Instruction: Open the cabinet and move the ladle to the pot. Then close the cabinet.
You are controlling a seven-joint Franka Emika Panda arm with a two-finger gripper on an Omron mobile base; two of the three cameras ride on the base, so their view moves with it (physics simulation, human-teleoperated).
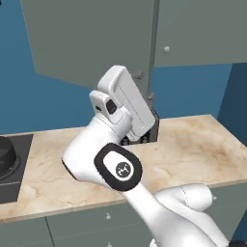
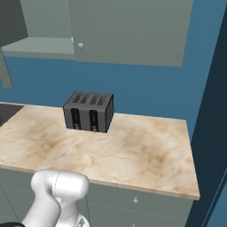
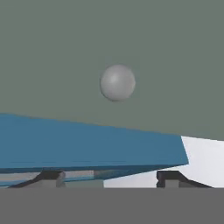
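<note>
The grey-green cabinet (image 1: pixel 96 38) has its left door swung open above the counter (image 2: pixel 133 150), the gripper (image 3: pixel 109 177) spread wide facing a door knob (image 3: pixel 117 82); ladle transfer and closing seemingly remain.

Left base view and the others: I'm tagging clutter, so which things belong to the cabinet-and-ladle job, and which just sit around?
Belong to the job:
- cabinet, left door swung open
- its knob, facing the gripper, which is open
- pot, at the counter's left end

Just there:
- toaster
- counter
- drawer fronts
</note>
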